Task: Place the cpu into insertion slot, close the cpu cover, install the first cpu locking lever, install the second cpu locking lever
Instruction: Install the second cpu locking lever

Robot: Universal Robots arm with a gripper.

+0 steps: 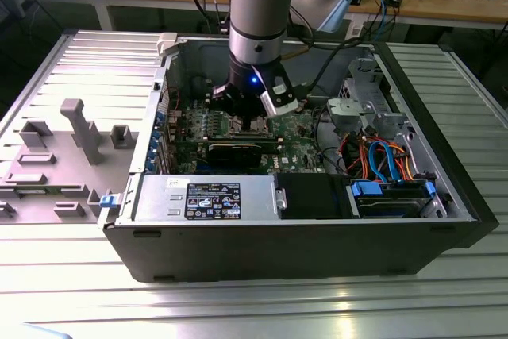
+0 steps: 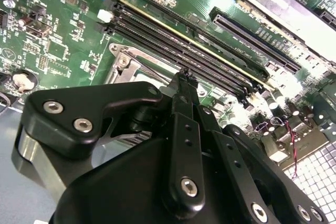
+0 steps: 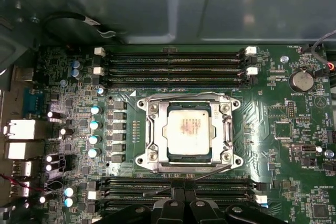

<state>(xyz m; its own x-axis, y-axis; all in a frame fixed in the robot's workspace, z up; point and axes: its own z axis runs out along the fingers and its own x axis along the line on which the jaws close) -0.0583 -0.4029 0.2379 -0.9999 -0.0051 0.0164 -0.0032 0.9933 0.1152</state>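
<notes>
The cpu (image 3: 189,129) sits in its socket — just beyond the narrow, empty pincer (image 3: 184,195).

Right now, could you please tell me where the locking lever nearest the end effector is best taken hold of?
I would grip the locking lever on its straight middle stretch, coming down from above with the end effector. It is a thin wire rod slanting away from the edge of the cpu cover, so there seems to be room to pinch across its width there.
</notes>
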